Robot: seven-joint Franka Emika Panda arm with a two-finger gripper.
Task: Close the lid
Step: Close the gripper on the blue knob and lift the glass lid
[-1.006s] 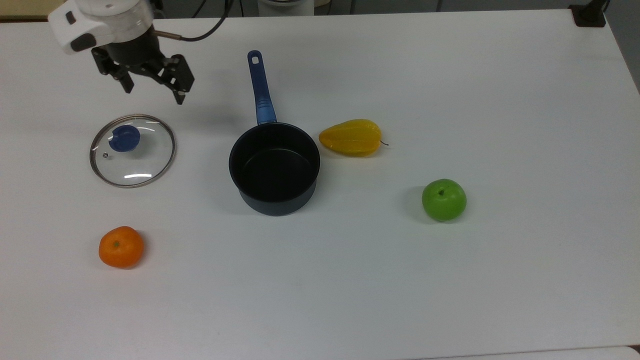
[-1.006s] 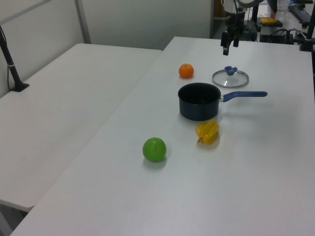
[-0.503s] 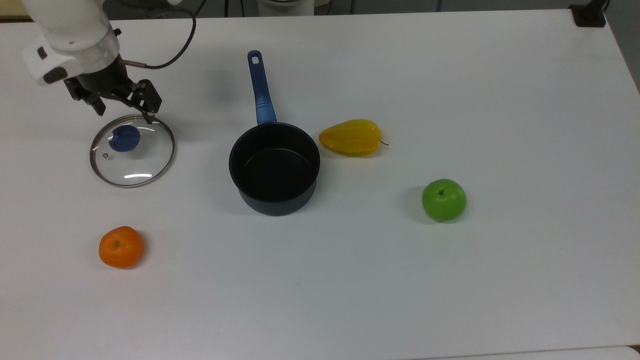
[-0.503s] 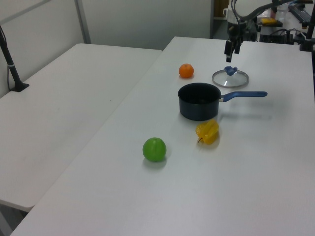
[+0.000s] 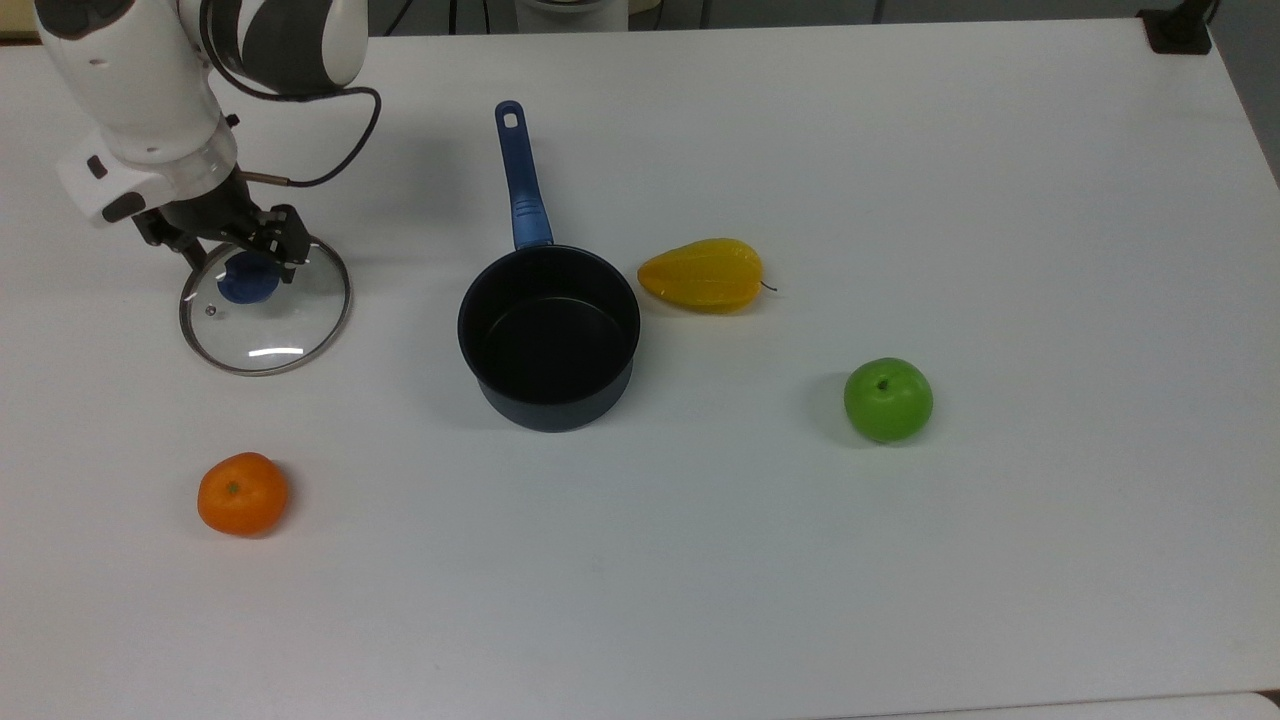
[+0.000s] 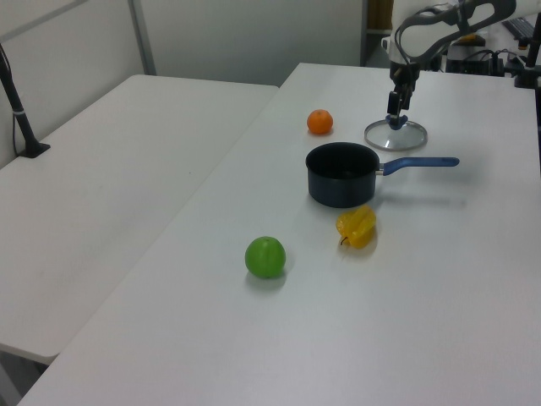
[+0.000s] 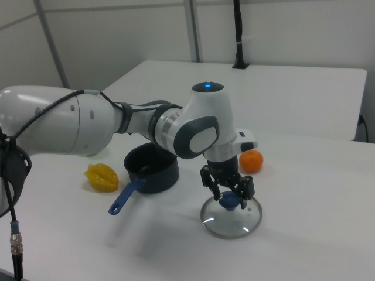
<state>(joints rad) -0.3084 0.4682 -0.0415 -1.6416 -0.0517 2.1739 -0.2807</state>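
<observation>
- Since the earlier frames, your hand (image 5: 243, 262) has dropped from well above the lid's far edge to straddle the blue knob (image 5: 248, 281); nothing else on the tabletop (image 5: 900, 200) has shifted.
- Your hand's fingers are spread apart, one on each side of the knob, and in the right view (image 7: 229, 195) they reach down to knob level. The pads do not touch the knob yet.
- Your lid (image 5: 266, 303) lies flat on the tabletop, off the saucepan, well apart to the top view's left of it. In the left view the lid (image 6: 396, 134) sits just beyond the saucepan's handle.
- Your saucepan (image 5: 549, 337) stands open and upright, dark inside, with its blue handle (image 5: 521, 180) pointing toward the top view's upper edge.
- Just beside the saucepan, on the top view's right, lies a yellow star fruit (image 5: 702, 274).
- Farther from the saucepan on that same side, toward the top view's lower right, sits a green apple (image 5: 887, 399).
- Well apart from the saucepan, toward the top view's lower left and below the lid, sits an orange (image 5: 242, 493).
</observation>
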